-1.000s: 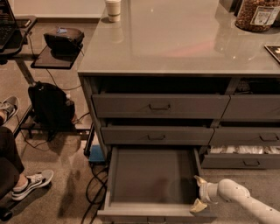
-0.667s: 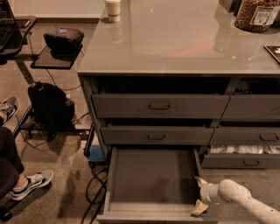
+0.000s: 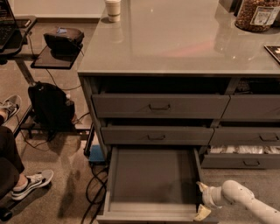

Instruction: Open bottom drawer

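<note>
The bottom drawer (image 3: 151,177) of the left stack stands pulled far out, its flat grey inside bare. Its slim front panel (image 3: 144,216) runs along the bottom edge of the view, and the pull is out of sight. My gripper (image 3: 201,200) sits at the drawer's front right corner on a white arm coming in from the lower right. One pale fingertip (image 3: 202,187) points up beside the drawer's right wall and the other fingertip (image 3: 202,213) rests by the front panel, spread apart with nothing between them.
Two taller drawers (image 3: 159,106) (image 3: 156,136) above are slightly open. The right stack has a lower drawer (image 3: 245,151) ajar with white contents. A cup (image 3: 113,9) and jar (image 3: 258,14) stand on the countertop. Cables, a black bag (image 3: 50,105) and a seated person's shoe (image 3: 30,183) lie at left.
The drawer and the arm hold nearly the same place; the gripper has shifted only slightly at the drawer's front right corner.
</note>
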`<state>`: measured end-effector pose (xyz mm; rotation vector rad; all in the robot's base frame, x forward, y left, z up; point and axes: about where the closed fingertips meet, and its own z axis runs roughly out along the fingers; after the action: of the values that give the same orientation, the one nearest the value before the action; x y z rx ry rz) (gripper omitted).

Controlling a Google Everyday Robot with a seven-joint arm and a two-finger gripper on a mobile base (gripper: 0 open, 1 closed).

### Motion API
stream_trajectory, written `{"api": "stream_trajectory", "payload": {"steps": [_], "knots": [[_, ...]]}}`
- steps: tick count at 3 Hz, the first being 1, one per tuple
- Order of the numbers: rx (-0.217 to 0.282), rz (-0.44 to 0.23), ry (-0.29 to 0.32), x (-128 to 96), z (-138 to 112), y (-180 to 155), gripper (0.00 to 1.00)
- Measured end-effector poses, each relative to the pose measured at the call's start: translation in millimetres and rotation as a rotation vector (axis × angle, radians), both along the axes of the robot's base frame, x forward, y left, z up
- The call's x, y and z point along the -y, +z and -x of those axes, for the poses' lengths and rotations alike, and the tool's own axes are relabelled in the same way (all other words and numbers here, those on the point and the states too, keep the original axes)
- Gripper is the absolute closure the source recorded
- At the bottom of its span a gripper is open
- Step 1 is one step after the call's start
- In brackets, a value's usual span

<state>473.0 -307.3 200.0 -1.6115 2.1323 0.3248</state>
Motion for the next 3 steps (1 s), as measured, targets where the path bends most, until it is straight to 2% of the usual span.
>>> {"api": "stream_trajectory", "payload": {"steps": [1, 2, 3], "knots": [[-0.005, -0.001, -0.030, 3.2, -2.8, 19.6, 0.00], [0.020, 0.077, -0.067, 16.2, -9.2, 67.4, 0.00], [0.077, 0.173, -0.096, 22.3, -9.4, 131.5, 0.00]]}}
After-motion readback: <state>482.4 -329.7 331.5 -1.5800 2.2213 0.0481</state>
